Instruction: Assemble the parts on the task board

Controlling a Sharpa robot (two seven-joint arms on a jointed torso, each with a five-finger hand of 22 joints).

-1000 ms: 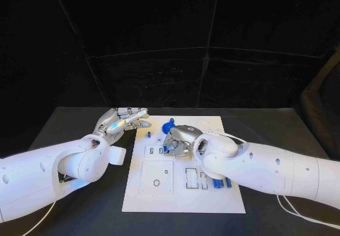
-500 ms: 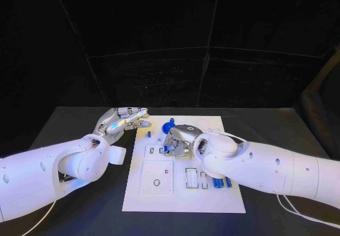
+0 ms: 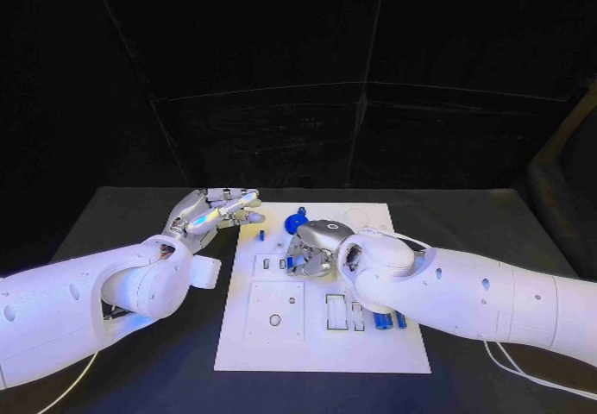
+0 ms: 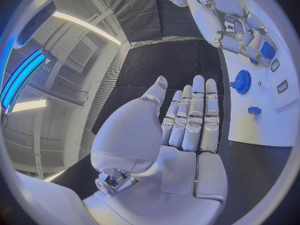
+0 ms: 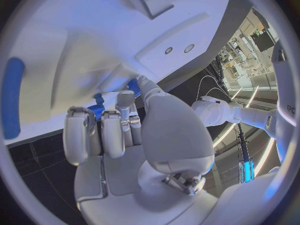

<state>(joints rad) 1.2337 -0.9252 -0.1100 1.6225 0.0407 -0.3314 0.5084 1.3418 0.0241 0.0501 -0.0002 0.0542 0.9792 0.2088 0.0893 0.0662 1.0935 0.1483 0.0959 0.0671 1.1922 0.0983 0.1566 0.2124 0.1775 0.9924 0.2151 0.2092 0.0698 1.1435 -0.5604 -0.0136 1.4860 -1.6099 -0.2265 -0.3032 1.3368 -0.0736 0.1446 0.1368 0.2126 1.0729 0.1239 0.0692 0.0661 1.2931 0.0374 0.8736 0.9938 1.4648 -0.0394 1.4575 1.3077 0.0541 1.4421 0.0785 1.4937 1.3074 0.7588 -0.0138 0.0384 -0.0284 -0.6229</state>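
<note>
Here, left hand (image 3: 214,210) flat with fingers apart, beside task board (image 3: 323,345), right hand (image 3: 315,248) curled over it, grasp unclear

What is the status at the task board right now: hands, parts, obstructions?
Left hand open, off the task board's edge. Right hand over the board, grasp unclear. Blue gear on board. Nothing obstructing.

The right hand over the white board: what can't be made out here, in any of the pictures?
- Head view: whether the right hand holds a part; its own fingers and wrist cover what lies under it on the task board.
- Right wrist view: the curled fingers hide their tips and most of a blue part.
- Head view: blue parts near the right arm, partly covered by it, too small to identify.
</note>
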